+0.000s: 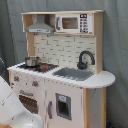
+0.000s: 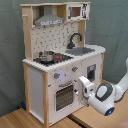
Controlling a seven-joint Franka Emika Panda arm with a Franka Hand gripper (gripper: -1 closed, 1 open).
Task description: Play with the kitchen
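Tall white and light-wood toy play kitchen (image 2: 62, 60) upright on wooden table (image 2: 15, 119) | white tool (image 2: 84, 86) near windowed oven door (image 2: 64, 96), seemingly to reach its handle | finger spread: cannot tell

You see a light wooden tabletop (image 2: 20, 119) in the second exterior view; the tall white and light-wood toy kitchen (image 2: 55, 75) stands directly on it.

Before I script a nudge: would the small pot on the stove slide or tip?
The pot looks low and wide, so it would probably slide rather than tip. Its shiny metal look suggests a light, rigid, slippery thing on the smooth stovetop.
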